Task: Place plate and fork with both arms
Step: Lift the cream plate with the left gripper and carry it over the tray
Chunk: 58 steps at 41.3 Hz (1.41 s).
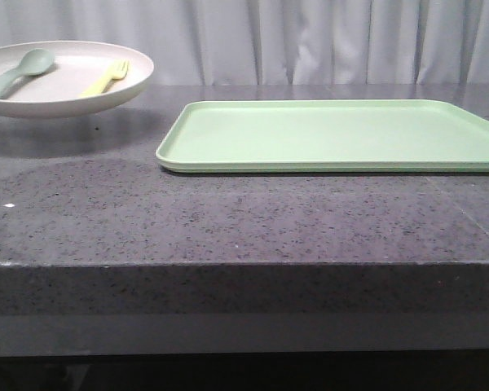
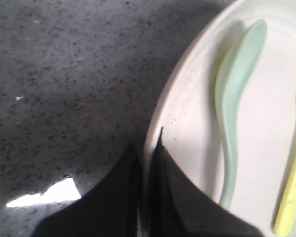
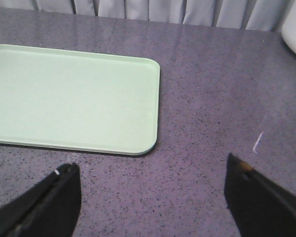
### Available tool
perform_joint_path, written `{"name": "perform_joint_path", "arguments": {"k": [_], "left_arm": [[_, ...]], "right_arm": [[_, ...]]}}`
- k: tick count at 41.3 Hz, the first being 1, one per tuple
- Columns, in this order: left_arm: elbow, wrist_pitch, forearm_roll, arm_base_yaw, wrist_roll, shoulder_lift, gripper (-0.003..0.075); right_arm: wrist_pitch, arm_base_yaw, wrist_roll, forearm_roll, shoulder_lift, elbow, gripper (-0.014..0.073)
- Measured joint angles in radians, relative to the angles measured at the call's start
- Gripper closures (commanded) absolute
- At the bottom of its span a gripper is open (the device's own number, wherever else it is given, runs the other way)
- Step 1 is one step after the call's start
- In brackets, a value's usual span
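**Caller:** Left side, what have you got?

**Me:** My left gripper (image 2: 149, 148) is clamped on the rim of the plate (image 1: 122, 88), one finger (image 2: 113, 197) outside the rim, the other on the inner slope. In the front view the plate hangs clear of the dark speckled table (image 1: 228, 220), with its shadow on the stone beneath it, off to the left of the green tray (image 1: 334, 134).

**Caller:** And what's riding in it?

**Me:** The fork (image 1: 106, 78), bright yellow, lies inside the plate toward the tray side. The muted green spoon (image 1: 16, 72) lies beside it, apart from it, bowl toward the curtain (image 1: 310, 41). My left wrist view shows the two handles running roughly parallel.

**Caller:** Right side?

**Me:** My right gripper (image 3: 153, 197) is spread wide, holding nothing, hovering over bare table just off a rounded corner of the tray. A white object shows at the far edge of that view; I can't tell what it is.
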Motion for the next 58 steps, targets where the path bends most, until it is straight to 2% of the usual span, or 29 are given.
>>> {"name": "perform_joint_path", "arguments": {"k": [12,23,36,45,58], "left_arm": [[0.0,-0.002,-0.016,-0.12,-0.055,0.0,0.0738],[0.0,-0.002,-0.019,-0.319,-0.106,0.0,0.0738],[-0.003,-0.121,-0.025,-0.522,-0.186,0.0,0.0738],[-0.08,-0.145,-0.025,-0.557,-0.264,0.018,0.0738],[-0.29,-0.087,-0.014,-0.563,-0.387,0.184,0.0738]], "right_arm": [[0.0,0.0,0.0,0.0,0.0,0.0,-0.002],[0.0,0.0,0.0,0.0,0.0,0.0,-0.002],[0.0,0.0,0.0,0.0,0.0,0.0,-0.002],[0.0,0.0,0.0,0.0,0.0,0.0,-0.002],[0.0,0.0,0.0,0.0,0.0,0.0,-0.002]]}}
